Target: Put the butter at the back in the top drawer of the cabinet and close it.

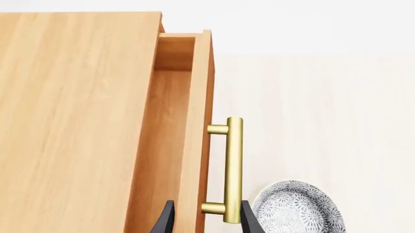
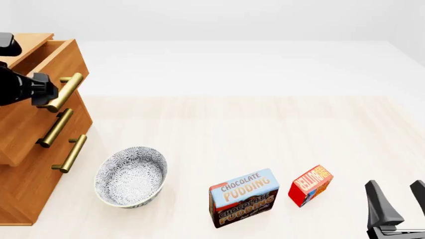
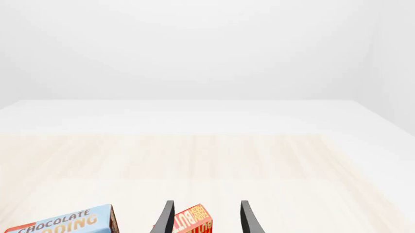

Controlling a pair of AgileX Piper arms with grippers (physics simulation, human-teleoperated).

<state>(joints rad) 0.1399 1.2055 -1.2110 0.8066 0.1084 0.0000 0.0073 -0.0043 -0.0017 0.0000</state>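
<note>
Your left end effector [image 1: 204, 221] is straddling the brass bar handle [image 1: 232, 167] of the top drawer [image 1: 188, 136]; the dark fingers are sitting on either side of the drawer front and bar, and whether they are pressing on the bar cannot be told. The drawer is standing partly pulled out of the orange-brown wooden cabinet [image 2: 27, 164], showing a smooth light-wood interior. Your right end effector [image 2: 401, 199] is hanging released low at the near right, fingers spread. The butter [image 2: 310, 185], a small red-orange box, is resting on the pale wood-grain counter [image 2: 265, 124], just beside the larger chocolate pudding box [image 2: 243, 197] and apart from the patterned grey bowl [image 2: 131, 177] near the cabinet. Open counter is stretching behind the boxes toward a plain white backdrop.
</note>
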